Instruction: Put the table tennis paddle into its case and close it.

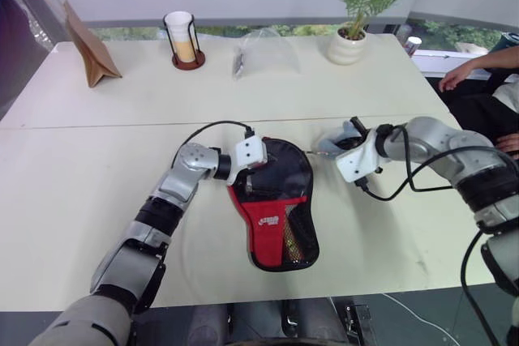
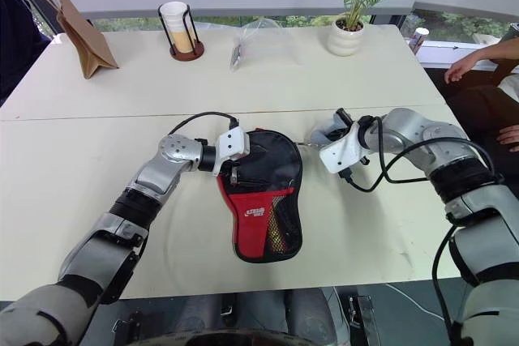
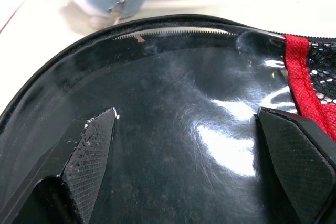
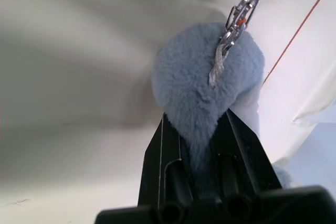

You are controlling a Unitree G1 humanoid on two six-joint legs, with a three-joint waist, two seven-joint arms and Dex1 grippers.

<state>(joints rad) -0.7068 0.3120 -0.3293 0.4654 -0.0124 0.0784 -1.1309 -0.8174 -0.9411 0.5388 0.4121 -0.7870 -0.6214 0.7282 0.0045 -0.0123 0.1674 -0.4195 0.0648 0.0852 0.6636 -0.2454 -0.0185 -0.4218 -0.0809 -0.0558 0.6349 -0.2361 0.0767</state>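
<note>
Currently, the case (image 1: 274, 200) is pinned flat on the surface (image 1: 97, 160) by the wide-open left gripper (image 3: 189, 145); a blue fluffy zip-pull charm (image 4: 207, 87) is clamped by the right gripper (image 4: 202, 145), presumably for zipping.

The case (image 1: 273, 204) lies flat on the table (image 1: 97, 160), near its front edge, round end toward the far side and narrow end toward the front. It is a paddle-shaped black fabric pouch; its upper face is glossy black at the round end, with a red panel, white logo and black mesh lower down. Its zip teeth run along the round rim. The table tennis paddle cannot be made out.
</note>
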